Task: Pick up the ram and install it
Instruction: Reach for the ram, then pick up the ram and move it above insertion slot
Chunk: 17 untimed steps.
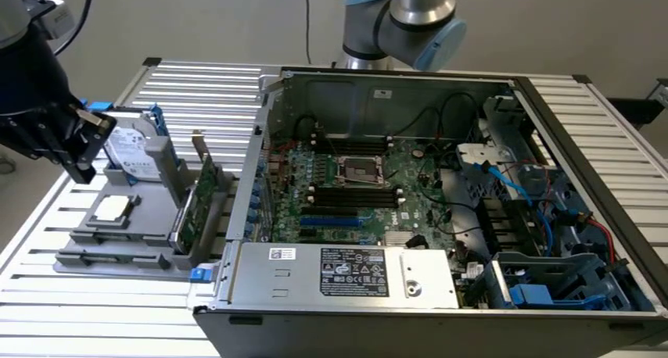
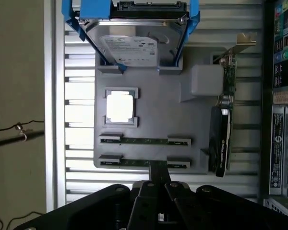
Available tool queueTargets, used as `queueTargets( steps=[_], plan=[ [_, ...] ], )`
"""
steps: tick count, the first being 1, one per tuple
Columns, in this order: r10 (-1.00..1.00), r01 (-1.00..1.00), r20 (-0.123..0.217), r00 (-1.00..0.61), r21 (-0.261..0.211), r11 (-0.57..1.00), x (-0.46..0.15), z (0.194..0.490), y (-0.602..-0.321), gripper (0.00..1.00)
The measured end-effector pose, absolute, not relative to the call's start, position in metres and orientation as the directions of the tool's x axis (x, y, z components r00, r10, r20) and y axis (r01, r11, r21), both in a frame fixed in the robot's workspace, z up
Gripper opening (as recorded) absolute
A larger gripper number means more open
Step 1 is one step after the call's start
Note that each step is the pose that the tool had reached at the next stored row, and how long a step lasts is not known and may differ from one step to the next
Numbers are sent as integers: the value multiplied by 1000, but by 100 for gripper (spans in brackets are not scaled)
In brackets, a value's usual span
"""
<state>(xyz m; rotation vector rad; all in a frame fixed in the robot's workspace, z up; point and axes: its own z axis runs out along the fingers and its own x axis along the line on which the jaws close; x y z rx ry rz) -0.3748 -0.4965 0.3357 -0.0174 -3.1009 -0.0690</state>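
- The gripper [image 2: 158,170] is closest, its black body in the foreground of the wrist view. Its tip points down at the grey fixture tray [image 2: 158,115].
- The gripper is closed. It holds nothing that I can see.
- The ram [image 2: 144,163] lies along the tray edge farthest from the hard drive [image 2: 134,48]. It stands on its thin edge between two grey holders. A second stick [image 2: 144,140] lies parallel to it, just inside that edge.
- The tip lines up with the ram close to mid-length, slightly toward the end nearer the expansion card [image 2: 225,120]. That card stands along the tray edge beside the computer case [image 1: 522,92].
- In the exterior view the gripper [image 1: 81,166] hangs above the tray, apparently clear of everything on it. The step in hand looks like the approach for the pick.
- To grasp well, centre on the bare length between the two holders. Set the jaws across the board's thin faces, not along it.
- Descend straight, because the second stick is close.
- Any lift should be vertical, or the ram may bind in its holders.
- The black memory slots [image 1: 355,194] on the motherboard [image 1: 418,178] look empty.
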Motion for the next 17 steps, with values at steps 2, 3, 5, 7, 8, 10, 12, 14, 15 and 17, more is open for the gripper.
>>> queueTargets(
  steps=[2, 3, 5, 7, 8, 10, 12, 14, 15, 17],
  plan=[
    [10, 12, 40, -999, 44, 999, -375, 336, -498, 11],
    [10, 12, 40, -999, 44, 999, -375, 336, -498, 11],
    [10, 12, 40, -999, 44, 999, -375, 336, -498, 11],
    [10, 12, 40, -999, 44, 999, -375, 336, -498, 11],
    [10, 12, 40, -999, 44, 999, -375, 336, -498, 11],
    [10, 12, 40, -999, 45, 999, -375, 336, -498, 11],
    [10, 12, 40, -999, 45, 999, -375, 336, -498, 11],
    [10, 12, 40, -999, 44, 999, -375, 336, -498, 11],
    [10, 12, 40, -999, 45, 999, -375, 336, -498, 11],
    [10, 12, 40, -999, 44, 999, -375, 336, -498, 11]
  ],
)
